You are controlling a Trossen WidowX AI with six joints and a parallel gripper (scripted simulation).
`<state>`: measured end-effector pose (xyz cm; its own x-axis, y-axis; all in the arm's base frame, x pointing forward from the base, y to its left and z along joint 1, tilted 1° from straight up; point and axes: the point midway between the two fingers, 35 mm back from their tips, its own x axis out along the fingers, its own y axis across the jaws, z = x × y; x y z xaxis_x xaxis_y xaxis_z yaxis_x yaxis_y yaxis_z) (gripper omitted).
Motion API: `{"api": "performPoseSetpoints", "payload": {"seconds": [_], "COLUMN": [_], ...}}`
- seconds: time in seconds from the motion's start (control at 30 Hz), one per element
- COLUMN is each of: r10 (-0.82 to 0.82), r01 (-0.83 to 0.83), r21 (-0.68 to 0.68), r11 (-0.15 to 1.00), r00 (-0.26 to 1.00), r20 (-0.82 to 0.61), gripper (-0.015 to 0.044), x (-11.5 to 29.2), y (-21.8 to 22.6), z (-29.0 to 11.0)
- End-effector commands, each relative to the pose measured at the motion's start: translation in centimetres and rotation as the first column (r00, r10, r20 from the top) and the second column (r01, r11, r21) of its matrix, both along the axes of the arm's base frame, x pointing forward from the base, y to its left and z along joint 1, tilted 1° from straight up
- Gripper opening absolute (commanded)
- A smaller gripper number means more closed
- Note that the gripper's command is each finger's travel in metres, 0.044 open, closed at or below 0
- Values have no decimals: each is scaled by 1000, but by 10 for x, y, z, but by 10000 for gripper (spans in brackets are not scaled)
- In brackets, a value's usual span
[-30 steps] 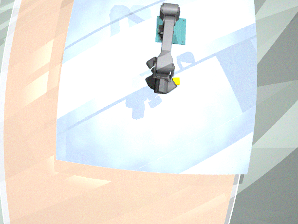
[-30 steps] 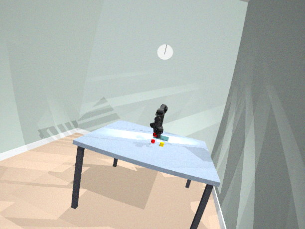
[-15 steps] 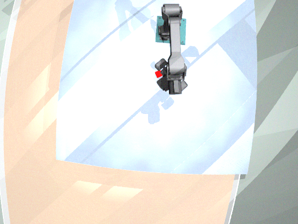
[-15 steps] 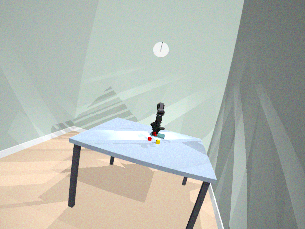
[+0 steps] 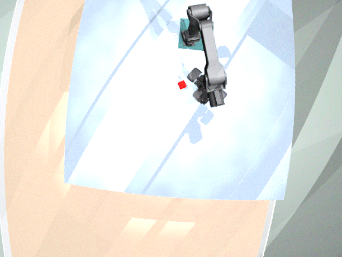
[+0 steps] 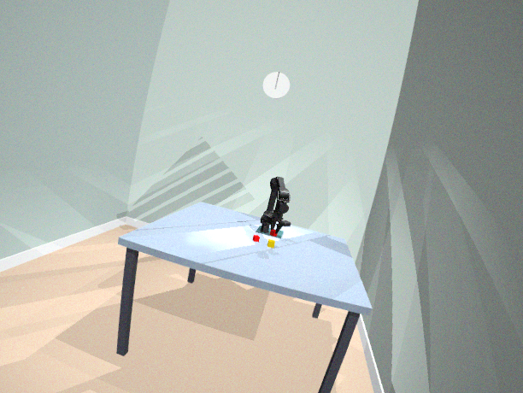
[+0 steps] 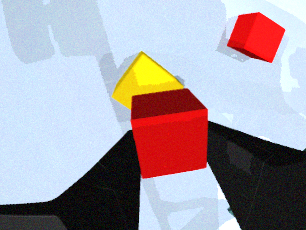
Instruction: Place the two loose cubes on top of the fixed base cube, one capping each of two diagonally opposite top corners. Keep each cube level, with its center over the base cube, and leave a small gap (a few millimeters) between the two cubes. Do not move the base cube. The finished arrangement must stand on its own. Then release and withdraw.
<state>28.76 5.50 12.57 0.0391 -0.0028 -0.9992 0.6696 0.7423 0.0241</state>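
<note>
My gripper is shut on a red cube, holding it above the table. The yellow cube sits on the table, partly hidden behind the held cube in the wrist view. The other red cube rests on the table, apart from the yellow one, at upper right in the wrist view. In the top view the arm hides the held cube and the yellow cube. The held cube looks roughly level; its exact height over the yellow cube cannot be told.
The arm reaches out from its teal base plate on the pale blue table. The loose red cube lies to the left of the gripper in the top view. The table's edges are far from the cubes.
</note>
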Motion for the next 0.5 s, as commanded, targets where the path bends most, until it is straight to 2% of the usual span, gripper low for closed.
{"api": "performPoseSetpoints", "payload": {"seconds": [0.0, 0.47], "r10": [25, 30], "r01": [-25, -30], "r21": [-4, -4], "r11": [1000, 1000], "r00": [1000, 1000], "r20": [-2, -2], "gripper": [105, 105], "x": [-2, -3], "y": [10, 12], "z": [-3, -11]}}
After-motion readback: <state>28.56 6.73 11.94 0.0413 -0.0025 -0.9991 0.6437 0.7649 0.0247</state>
